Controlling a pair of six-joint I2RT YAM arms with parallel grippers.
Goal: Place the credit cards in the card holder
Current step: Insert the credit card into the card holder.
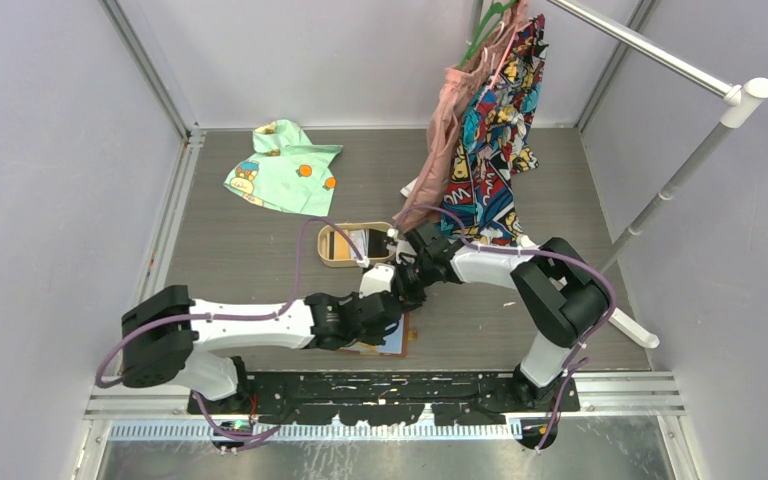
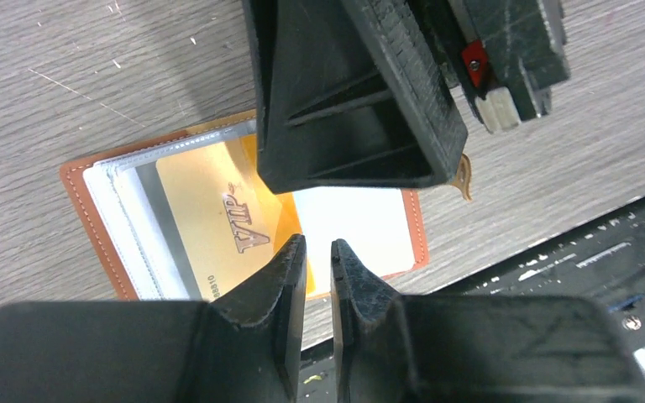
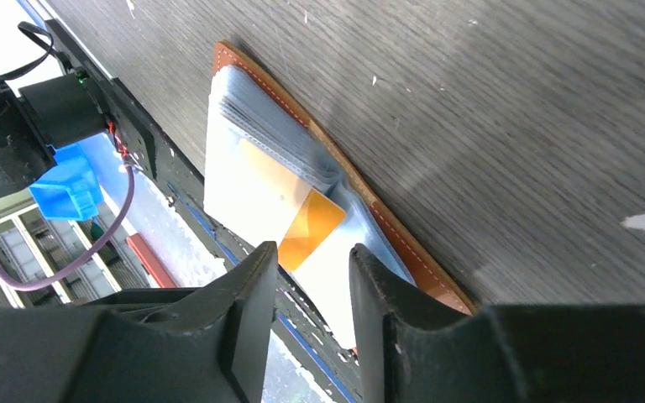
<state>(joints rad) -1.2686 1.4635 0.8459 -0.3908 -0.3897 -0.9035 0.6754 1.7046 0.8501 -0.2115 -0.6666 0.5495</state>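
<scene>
- Black fingers of the left gripper (image 2: 317, 248) stood a sliver apart just above the orange card (image 2: 210, 210), nothing visibly pinched, seemingly placed to steady it.
- Opposite, the right gripper (image 3: 311, 256) hung with jaws parted and empty over the card's exposed corner, apparently ready to nudge it deeper.
- Between them the brown card holder (image 2: 76, 180) lay opened flat on the table (image 2: 92, 67) by its near edge, the card partly tucked into a clear sleeve.
</scene>
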